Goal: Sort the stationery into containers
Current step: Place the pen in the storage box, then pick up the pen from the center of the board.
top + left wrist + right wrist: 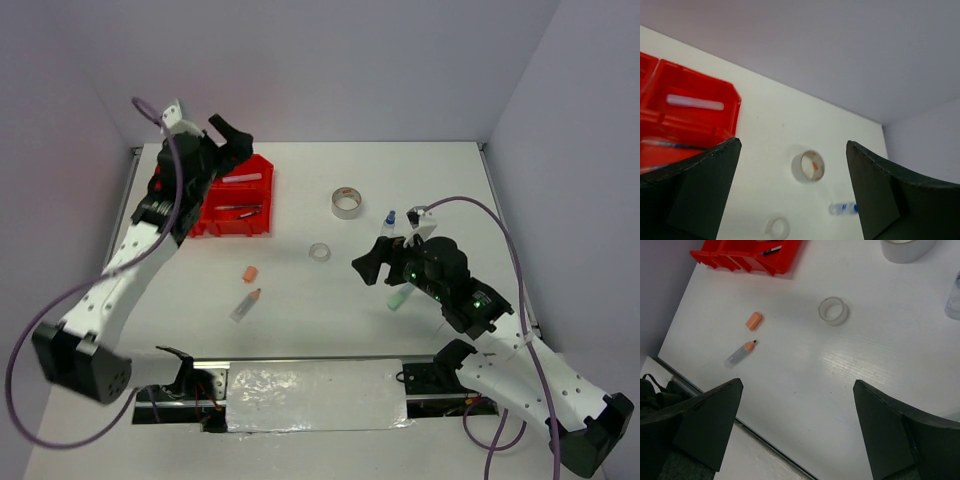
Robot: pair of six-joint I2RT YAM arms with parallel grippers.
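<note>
My left gripper (232,135) hung above the far edge of the red tray (270,200), at ten o'clock on the table (300,160), jaws spread wide and empty. A white stick (245,178) and dark pens (240,209) lay in its compartments. My right gripper (372,265) hovered at three o'clock, likewise gaping and empty, with the clear tape ring (319,252) at its nine o'clock. The grey tape roll (346,201) sat at the ring's one o'clock. The orange piece (249,272) and orange-tipped marker (245,305) lay at seven o'clock.

Overhead cam, 2 wrist cams; tape ring (319,252) shared
</note>
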